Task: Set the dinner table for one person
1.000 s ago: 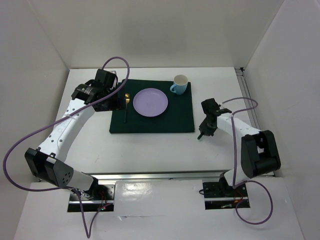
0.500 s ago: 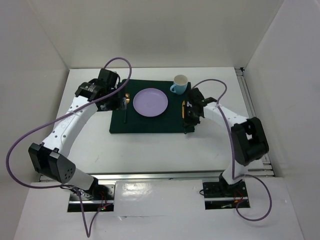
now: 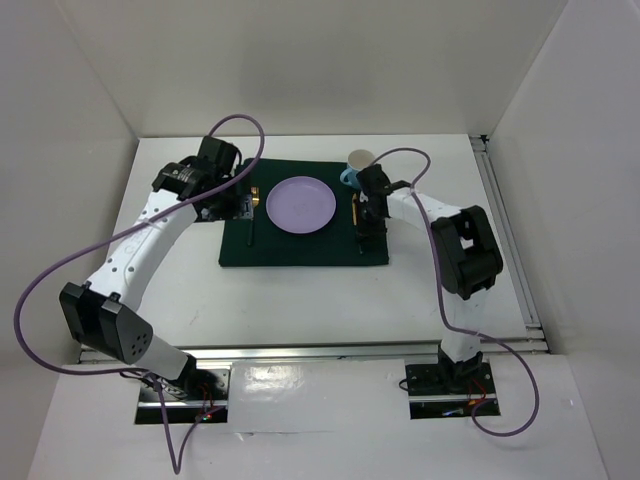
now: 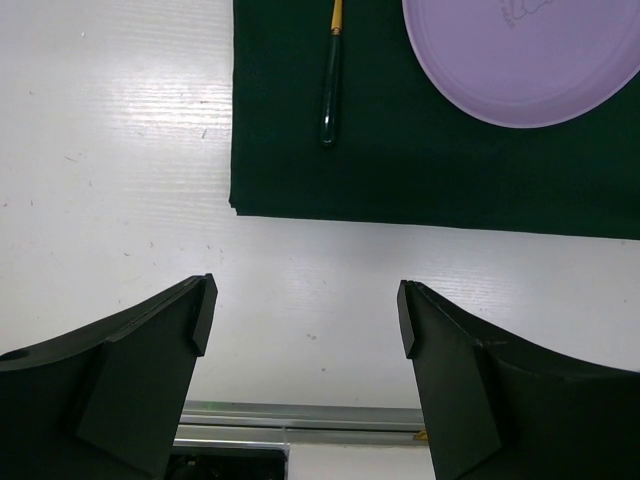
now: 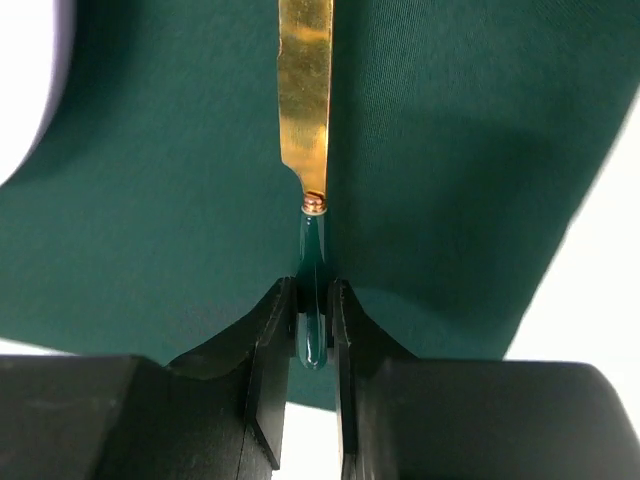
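Surface (image 3: 300, 300): white, under both arms, carrying green mat (image 3: 300, 250). On mat: plate (image 3: 301, 204), fork (image 3: 252, 225) to its left, mug (image 3: 357, 160) at far-right corner. Right pincer (image 5: 311, 300) clamped on knife (image 5: 305, 130) handle, right of plate. Left pincer (image 4: 305, 300) spread wide, above mat's left edge.

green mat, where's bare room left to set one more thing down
Free: the strip of mat between plate and the mat's near edge, and the white table between mat and near rail. Crowded right of the plate: knife in the right jaws, mug beyond.
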Motion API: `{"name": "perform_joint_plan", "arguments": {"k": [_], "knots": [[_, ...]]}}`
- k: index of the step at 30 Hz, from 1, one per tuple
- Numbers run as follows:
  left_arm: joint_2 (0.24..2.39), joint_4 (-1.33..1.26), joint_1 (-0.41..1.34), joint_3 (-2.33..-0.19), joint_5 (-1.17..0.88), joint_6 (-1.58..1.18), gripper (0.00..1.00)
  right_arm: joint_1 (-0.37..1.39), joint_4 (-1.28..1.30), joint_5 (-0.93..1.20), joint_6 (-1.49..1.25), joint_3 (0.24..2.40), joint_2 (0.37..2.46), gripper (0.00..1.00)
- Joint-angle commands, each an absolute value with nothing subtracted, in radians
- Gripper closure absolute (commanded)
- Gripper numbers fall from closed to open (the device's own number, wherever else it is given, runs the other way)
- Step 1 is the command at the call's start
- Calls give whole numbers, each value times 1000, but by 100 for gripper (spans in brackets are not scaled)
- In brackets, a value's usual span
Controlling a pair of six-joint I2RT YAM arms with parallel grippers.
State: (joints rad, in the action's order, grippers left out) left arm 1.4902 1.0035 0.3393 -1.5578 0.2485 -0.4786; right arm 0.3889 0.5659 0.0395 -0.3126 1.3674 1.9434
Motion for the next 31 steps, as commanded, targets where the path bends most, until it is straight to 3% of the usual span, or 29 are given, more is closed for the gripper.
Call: {"name": "perform_joint_plan", "arguments": {"k": [1,3,6,7,10,13,15,22,31], "knots": [[1503,1008,344,-1591,258,-495,8,382,522,31,-314,1425,1994,100],[1503,1008,344,-1582,258,-495,8,382,512,31,-345,1425,2008,94],[1515,999,344,-1582,247,-485,8,382,512,6,-360,1425,2008,59],[1516,1008,344,-1582,247,-485,8,382,523,-3,-371,1425,2008,42],[1525,1008,344,-1582,258,-485,7,382,558,-15,-371,1434,1941,18],[1534,1008,344,-1591,278,-504,7,382,606,-89,-371,1434,1859,10],[1534,997,344,-1603,278,-505,6,382,641,-167,-371,1416,1746,0],[1565,997,324,-1653,256,-514,5,226,799,-307,-469,1289,1412,0],[1533,1006,313,-1713,328,-480,4,117,853,-377,-483,1183,1224,0]]}}
